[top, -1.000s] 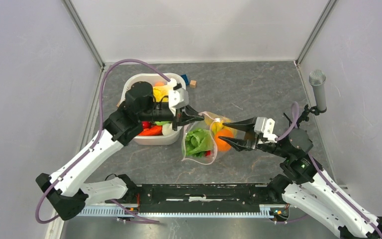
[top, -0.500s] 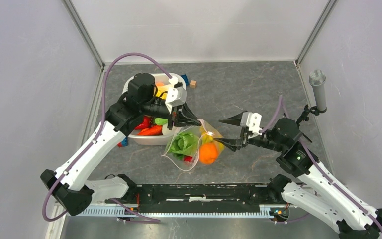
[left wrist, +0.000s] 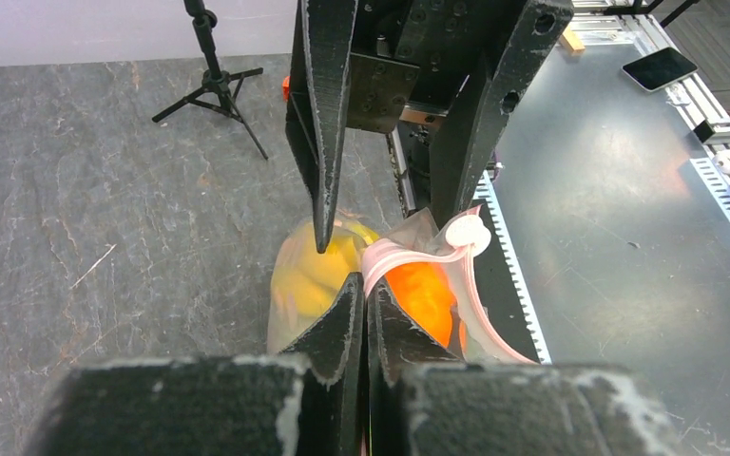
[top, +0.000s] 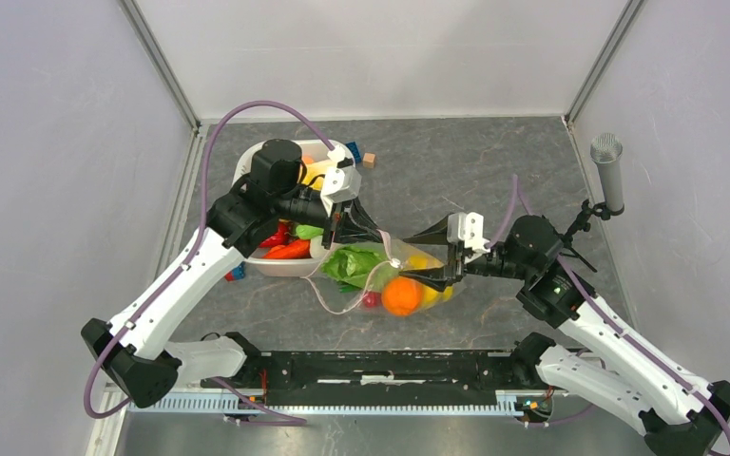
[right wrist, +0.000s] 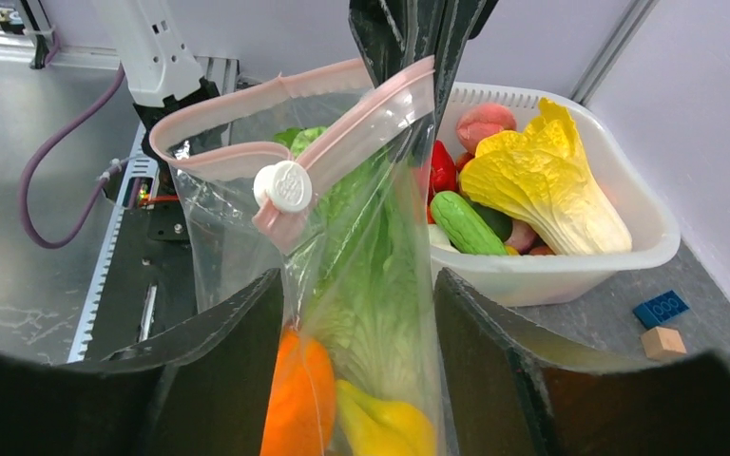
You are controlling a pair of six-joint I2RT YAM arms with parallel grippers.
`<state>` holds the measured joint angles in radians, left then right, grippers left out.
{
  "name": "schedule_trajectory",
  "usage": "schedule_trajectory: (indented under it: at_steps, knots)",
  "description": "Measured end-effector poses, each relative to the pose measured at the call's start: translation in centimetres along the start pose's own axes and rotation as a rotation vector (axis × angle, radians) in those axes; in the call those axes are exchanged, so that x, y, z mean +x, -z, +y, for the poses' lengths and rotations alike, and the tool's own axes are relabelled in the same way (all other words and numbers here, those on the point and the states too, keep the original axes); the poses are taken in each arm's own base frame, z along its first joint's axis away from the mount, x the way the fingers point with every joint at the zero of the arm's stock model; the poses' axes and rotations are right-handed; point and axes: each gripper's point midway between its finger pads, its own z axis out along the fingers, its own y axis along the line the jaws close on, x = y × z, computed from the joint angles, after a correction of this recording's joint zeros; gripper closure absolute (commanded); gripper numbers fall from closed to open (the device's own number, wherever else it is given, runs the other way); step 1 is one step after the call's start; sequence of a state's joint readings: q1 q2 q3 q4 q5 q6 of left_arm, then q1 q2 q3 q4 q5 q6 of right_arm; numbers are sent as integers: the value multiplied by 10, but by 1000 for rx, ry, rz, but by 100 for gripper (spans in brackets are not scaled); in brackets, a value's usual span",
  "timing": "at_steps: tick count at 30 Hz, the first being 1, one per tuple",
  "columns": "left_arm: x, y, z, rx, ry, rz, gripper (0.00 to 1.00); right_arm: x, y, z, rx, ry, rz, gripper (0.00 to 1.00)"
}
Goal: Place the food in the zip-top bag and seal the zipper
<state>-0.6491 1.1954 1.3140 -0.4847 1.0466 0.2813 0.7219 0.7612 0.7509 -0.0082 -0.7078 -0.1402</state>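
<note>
In the zip-top bag (right wrist: pixel 219 218), clamped by the left pincer (left wrist: pixel 365 299), wide right pincer (right wrist: pixel 356 285) astride, sit cabbage (top: pixel 350 264) and orange (top: pixel 401 295).

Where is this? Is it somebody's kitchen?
Probably not: it looks like a robot test lab. Two white-and-black robot arms are mounted on a black metal rail, plain grey panel walls box them in, and the colourful vegetables are plastic toys.

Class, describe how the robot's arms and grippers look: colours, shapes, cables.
The left arm and right arm have white shells with black joints. A purple cable loops along each. The left gripper and right gripper have black, tapering, pointed fingers ahead of a white wrist block.
</note>
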Motion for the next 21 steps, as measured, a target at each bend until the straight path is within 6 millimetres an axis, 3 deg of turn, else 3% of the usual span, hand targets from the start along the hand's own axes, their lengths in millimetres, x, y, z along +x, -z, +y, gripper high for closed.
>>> schedule_trajectory:
  at_steps: [8, 10, 13, 14, 17, 21]
  knots:
    - [3, -1, 2, -3, -3, -2, 98, -7, -1, -7, 40, -7, -23, 71]
    - [6, -2, 4, -7, -2, -1, 98, -5, -1, -7, 44, -12, -16, 67]
    - [9, -3, 7, -23, -5, 0, 98, 1, -1, -7, 49, -27, -6, 42]
    - [10, -3, 8, -26, -4, -1, 98, 4, -1, -7, 51, -34, -3, 37]
    - [10, -4, 11, -39, -4, -5, 98, 9, 0, -5, 54, -51, 5, 37]
    - [10, -4, 14, -59, 0, -8, 98, 4, 5, -5, 73, -46, -14, 45]
